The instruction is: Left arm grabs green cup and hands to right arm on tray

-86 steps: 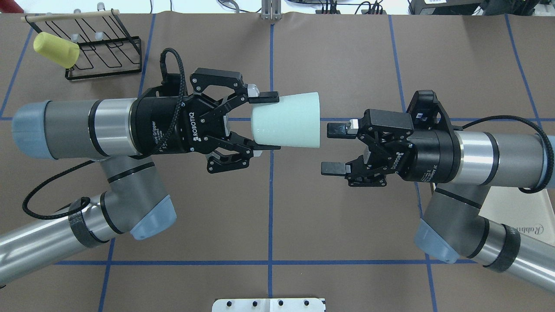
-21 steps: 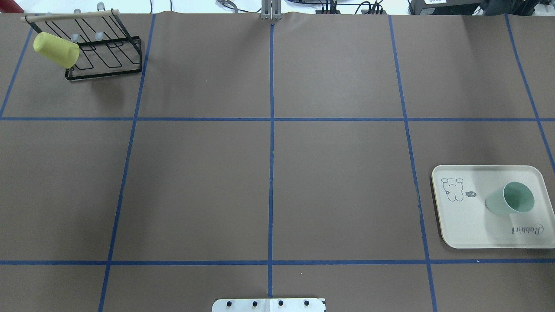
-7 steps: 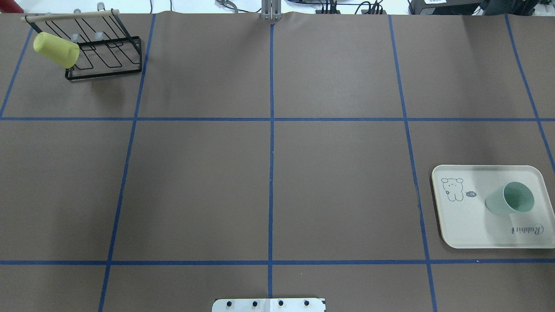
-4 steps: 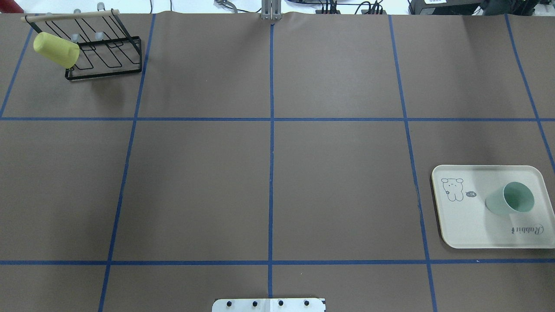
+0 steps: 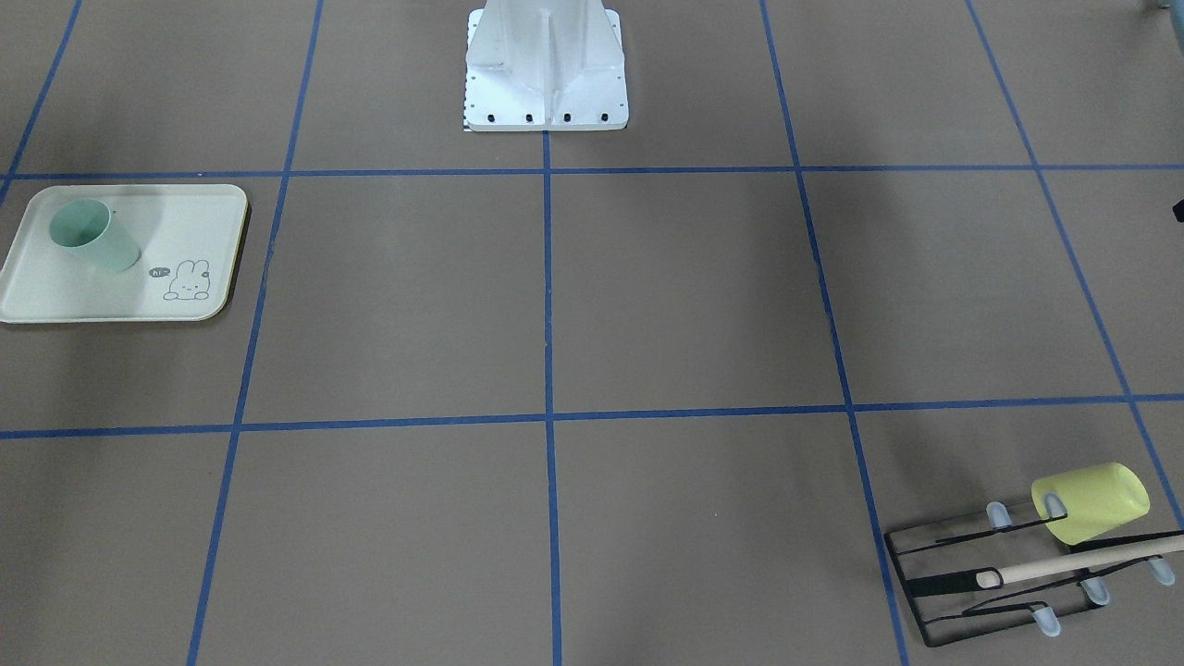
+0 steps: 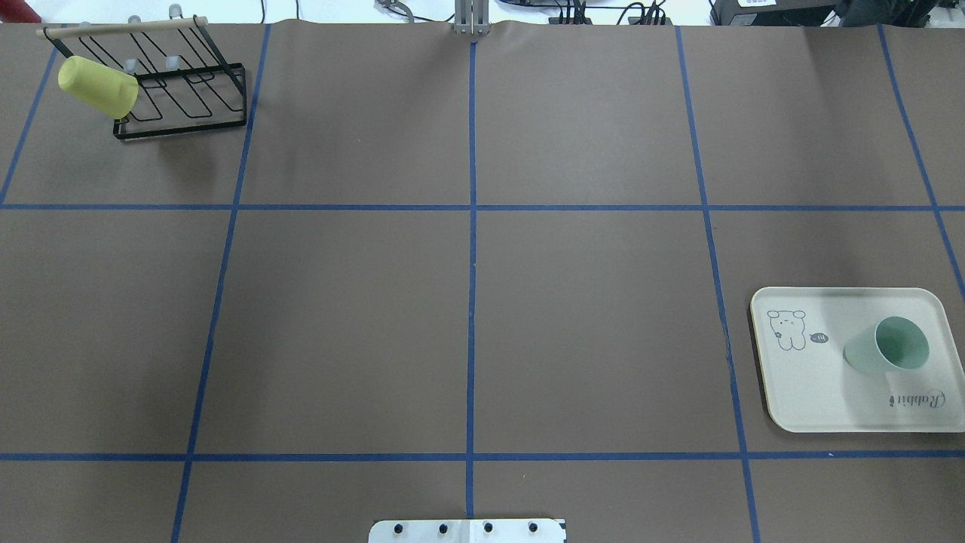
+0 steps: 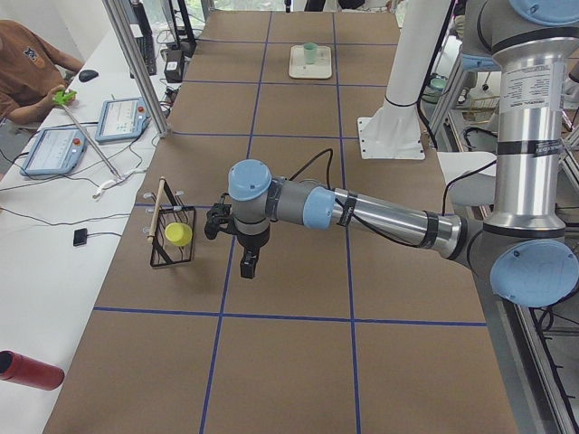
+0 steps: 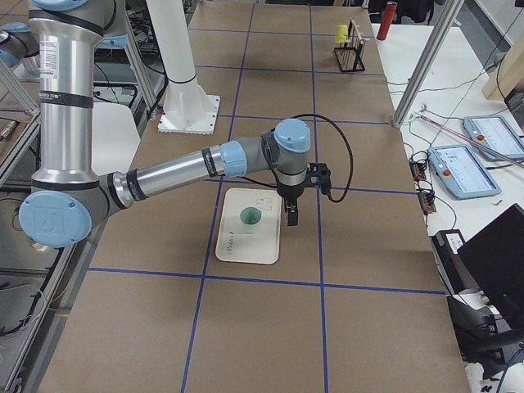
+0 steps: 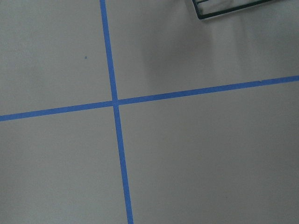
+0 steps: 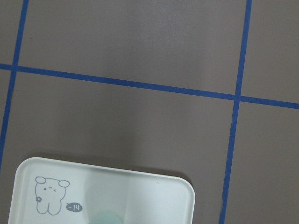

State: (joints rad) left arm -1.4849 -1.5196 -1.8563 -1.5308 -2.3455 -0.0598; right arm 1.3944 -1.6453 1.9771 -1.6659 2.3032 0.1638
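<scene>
The green cup [image 6: 886,347] stands upright, mouth up, on the cream rabbit tray [image 6: 799,385] at the table's right; it also shows in the front view [image 5: 92,239] on the tray [image 5: 129,301]. No arm shows in the overhead or front view. In the left side view my left gripper [image 7: 246,262] points down above the table beside the rack. In the right side view my right gripper [image 8: 291,214] hangs just past the tray [image 8: 246,250], apart from the cup [image 8: 250,219]. I cannot tell whether either is open or shut.
A pale yellow cup [image 6: 98,85] hangs on the black wire rack [image 6: 188,113] at the far left corner. The robot's white base plate [image 6: 467,530] sits at the near middle edge. Blue tape lines divide the brown table.
In the oldest frame my left gripper held the green cup in mid-air facing the open right gripper. Now both arms are out of the overhead view and the cup stands on the tray. Nothing moved in the last second.
</scene>
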